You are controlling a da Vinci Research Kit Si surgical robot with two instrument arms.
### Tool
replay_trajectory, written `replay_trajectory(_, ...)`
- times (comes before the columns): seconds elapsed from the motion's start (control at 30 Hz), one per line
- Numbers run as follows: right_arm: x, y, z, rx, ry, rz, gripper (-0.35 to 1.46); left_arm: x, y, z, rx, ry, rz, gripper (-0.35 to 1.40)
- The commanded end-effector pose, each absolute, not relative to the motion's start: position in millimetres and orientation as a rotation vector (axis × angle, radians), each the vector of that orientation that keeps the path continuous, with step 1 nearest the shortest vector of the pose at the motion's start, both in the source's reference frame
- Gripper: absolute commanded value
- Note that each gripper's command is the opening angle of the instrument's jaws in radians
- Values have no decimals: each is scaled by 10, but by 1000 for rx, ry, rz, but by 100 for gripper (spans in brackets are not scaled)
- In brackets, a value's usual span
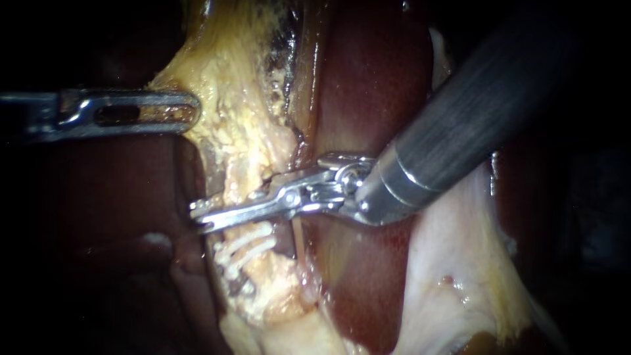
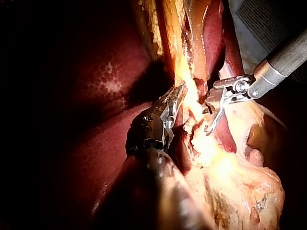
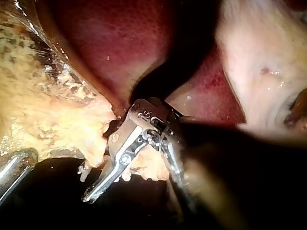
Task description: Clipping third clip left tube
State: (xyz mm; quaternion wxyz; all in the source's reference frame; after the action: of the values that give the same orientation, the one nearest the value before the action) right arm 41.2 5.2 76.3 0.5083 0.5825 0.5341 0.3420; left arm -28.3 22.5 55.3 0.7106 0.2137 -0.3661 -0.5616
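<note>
1. Right instrument [image 1: 199,219]: in from upper right, jaws laid across the left tube [image 1: 259,279]. Still open, clear gap between them. Straddling the tube: one jaw in front, the other tucked behind its yellow coat.
2. Left tube: lying between the right jaws about mid-length of the jaws, crossing them roughly at a right angle and running on past both sides.
3. Two white clips [image 1: 244,248]: on the same tube, just beside the front jaw on its lower side. Side by side, near that jaw but not touching it.
4. Left instrument [image 1: 187,113]: in from the left, windowed jaws pressed together on the edge of the yellow fatty tissue [image 1: 227,92]. Well apart from the right jaws, further up the same strip.
5. Left wrist view: left instrument [image 2: 178,93] tip buried in yellow fatty tissue [image 2: 192,103], jaws closed on it. Right instrument [image 2: 207,120] just across that strip, tips down against it.
6. Right wrist view: right instrument [image 3: 91,194] with yellow tissue on both sides of the jaws. Left instrument [image 3: 24,160] off to one side, touching the same yellow mass [image 3: 53,120].
7. Liver [image 1: 368,85]: dark red, behind both jaw pairs. Pale tissue [image 1: 453,263] under the right shaft.
</note>
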Motion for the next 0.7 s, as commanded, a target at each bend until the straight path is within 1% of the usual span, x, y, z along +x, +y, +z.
replay_trajectory(0.03, 412, 51, 763, 1401, 1289, 827, 30, -283, 225, 553, 474, -812, -1246, -35)
replay_trajectory(0.1, 412, 51, 763, 1404, 1285, 833, 28, -283, 225, 553, 474, -812, -1246, -35)
replay_trajectory(0.13, 412, 52, 764, 1404, 1285, 833, 20, -283, 225, 553, 474, -812, -1246, -35)
replay_trajectory(0.23, 410, 52, 765, 1401, 1286, 837, -35, -283, 225, 552, 474, -812, -1247, -35)
replay_trajectory(0.43, 404, 54, 773, 1385, 1288, 856, -35, -283, 225, 552, 474, -812, -1247, -35)
replay_trajectory(0.7, 403, 55, 774, 1389, 1285, 850, -35, -283, 225, 552, 474, -812, -1247, -35)
